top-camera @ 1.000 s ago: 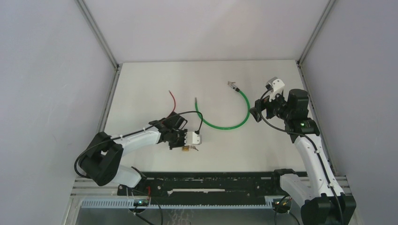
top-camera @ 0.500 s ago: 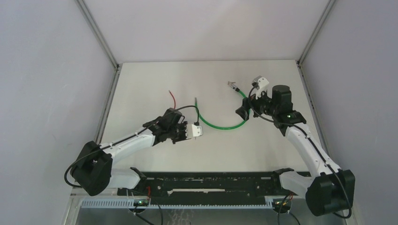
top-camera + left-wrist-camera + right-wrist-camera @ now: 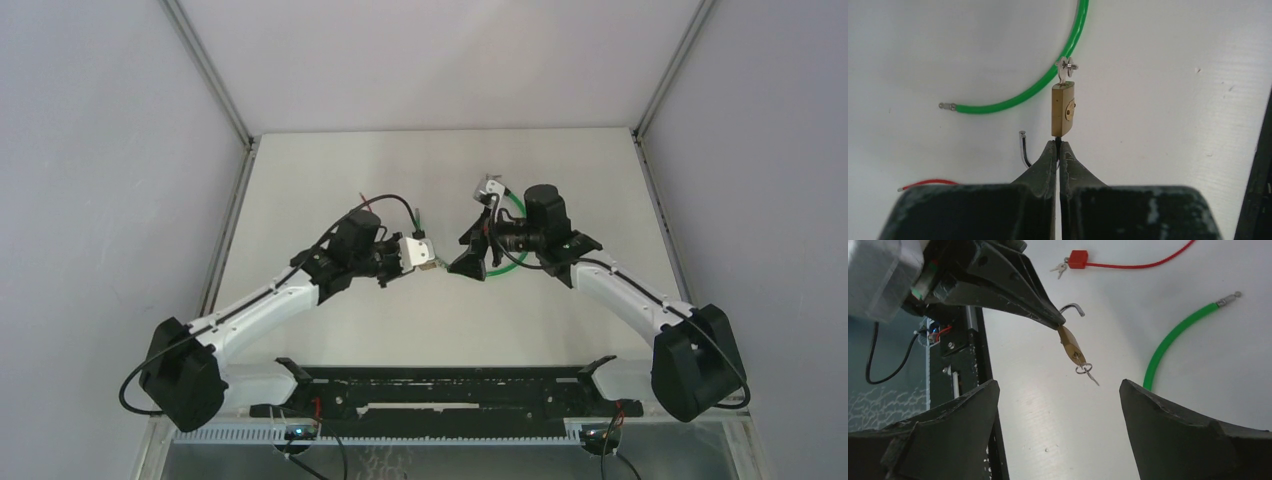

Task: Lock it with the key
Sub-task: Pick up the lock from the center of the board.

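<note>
The left fingers are pressed together, pinching the shackle of the small brass lock, which sticks straight out past their tips, clear of the tabletop. The key sits in the far end of the lock, the end away from those fingers, with a little ring hanging off it. One leg of the shackle looks free beside the tips, so I'd say the lock is open.

The right fingers are spread wide and face the lock. From their own camera the key shows roughly midway across the gap, but out beyond the tips and not between the pads.

The job now, as I read it, is to get hold of the key's bow. The right fingers should go forward along the lock's own line until the bow is properly between the pads. They should close on its flat faces, not on the loose ring, which would only swivel. The gap should stay centred so neither finger knocks the lock sideways. The left pinch is thin and the lock could pivot in it. Any twist should be around the key's axis and gentle, with the left fingers bracing.

The green cable lies on the tabletop behind the key, beyond the left fingertips. It's worth keeping clear of as the right fingers close.
</note>
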Tool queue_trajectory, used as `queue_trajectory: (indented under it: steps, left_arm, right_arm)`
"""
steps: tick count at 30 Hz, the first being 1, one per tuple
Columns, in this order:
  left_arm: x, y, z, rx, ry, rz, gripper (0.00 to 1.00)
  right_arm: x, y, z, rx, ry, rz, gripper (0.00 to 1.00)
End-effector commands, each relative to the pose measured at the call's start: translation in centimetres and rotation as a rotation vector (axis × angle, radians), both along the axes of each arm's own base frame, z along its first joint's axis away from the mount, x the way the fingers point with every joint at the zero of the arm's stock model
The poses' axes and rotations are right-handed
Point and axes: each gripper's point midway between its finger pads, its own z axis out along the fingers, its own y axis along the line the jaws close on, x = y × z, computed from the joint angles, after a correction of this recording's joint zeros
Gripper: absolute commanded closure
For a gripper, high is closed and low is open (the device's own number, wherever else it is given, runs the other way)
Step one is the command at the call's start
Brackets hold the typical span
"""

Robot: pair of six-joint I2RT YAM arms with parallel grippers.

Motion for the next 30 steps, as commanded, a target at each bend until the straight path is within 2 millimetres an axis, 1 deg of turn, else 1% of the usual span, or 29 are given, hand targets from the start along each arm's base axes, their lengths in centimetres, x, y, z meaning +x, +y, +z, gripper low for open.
queue_trajectory:
  steps: [1,5,9,12,19,23,30]
  left_arm:
    - [-0.9,-2.4,5.9,-0.177,-0.007,-0.057,1.00]
    - [-1.9,-3.1,7.3,-0.234,0.032,-0.077,1.00]
    - [-2.6,-3.2,7.6,-0.256,0.043,-0.105,1.00]
    - [-2.8,-3.3,7.8,-0.262,0.046,-0.113,1.00]
    - [-3.3,-3.4,8.0,-0.276,0.058,-0.129,1.00]
    - [-3.4,-3.4,7.9,-0.276,0.062,-0.133,1.00]
    - [-3.5,-3.5,8.0,-0.279,0.063,-0.138,1.00]
  right_arm:
    - [-1.5,1.5,2.6,0.076,-0.123,0.137,0.02]
    - [-2.4,2.4,2.5,0.069,-0.159,0.178,0.05]
    - [-2.4,2.9,2.1,0.059,-0.176,0.191,0.10]
    - [-2.8,3.5,1.9,0.049,-0.206,0.218,0.14]
    - [-3.2,4.5,1.1,0.018,-0.201,0.264,0.33]
    - [-3.3,4.9,1.0,0.014,-0.202,0.279,0.40]
    - [-3.6,5.4,0.6,-0.003,-0.196,0.311,0.56]
